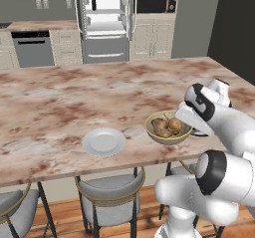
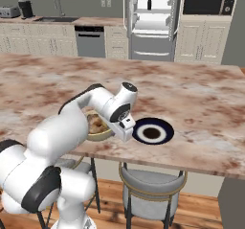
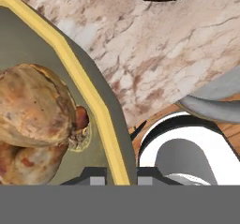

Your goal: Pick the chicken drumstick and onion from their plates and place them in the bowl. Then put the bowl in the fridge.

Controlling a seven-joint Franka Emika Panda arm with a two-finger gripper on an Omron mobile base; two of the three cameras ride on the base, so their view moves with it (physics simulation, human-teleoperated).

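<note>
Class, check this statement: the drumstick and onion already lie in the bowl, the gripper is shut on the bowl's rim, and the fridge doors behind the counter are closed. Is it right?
One detail is wrong. The fridge doors stand open, with white shelves visible in the left base view. The rest holds: the drumstick and onion lie in the bowl, and the gripper is shut on its rim.

Arm (image 2: 62,132): glossy white rounded links | joints: dark grey-black bands | hand: white block, two small dark fingertips (image 3: 98,177)
</note>
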